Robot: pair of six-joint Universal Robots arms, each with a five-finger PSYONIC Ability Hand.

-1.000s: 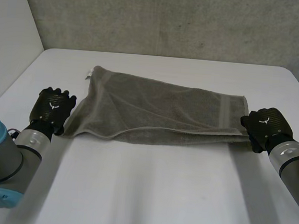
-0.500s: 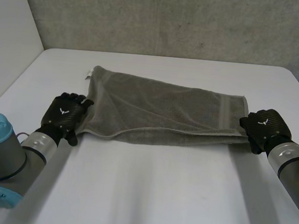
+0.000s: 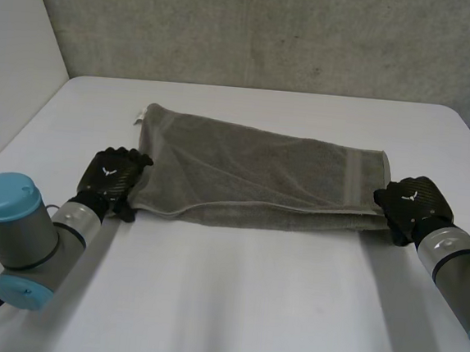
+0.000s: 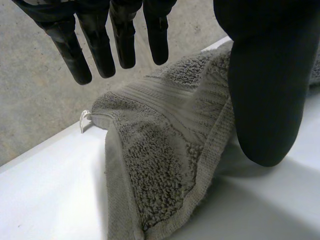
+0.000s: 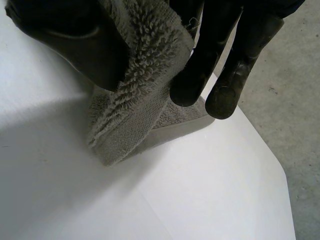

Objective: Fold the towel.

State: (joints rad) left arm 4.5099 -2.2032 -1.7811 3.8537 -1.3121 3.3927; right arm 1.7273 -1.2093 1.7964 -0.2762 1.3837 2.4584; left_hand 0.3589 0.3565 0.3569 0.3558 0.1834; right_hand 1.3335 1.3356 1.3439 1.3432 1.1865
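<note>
R hand (image 3: 409, 206) pinching towel (image 3: 252, 173) end, L hand (image 3: 113, 178) open

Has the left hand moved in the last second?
Yes. The left hand has slid inward across the table to the near left corner of the towel, closing the earlier gap.

One towel (image 3: 252, 173), two robot hands (image 3: 113, 178) (image 3: 409, 206), one table (image 3: 248, 309).

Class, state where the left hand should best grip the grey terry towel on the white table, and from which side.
Probably the grey terry towel's near left corner, approached from the left end: the hemmed edges meet there, lying between the open left hand's fingers and thumb.
</note>
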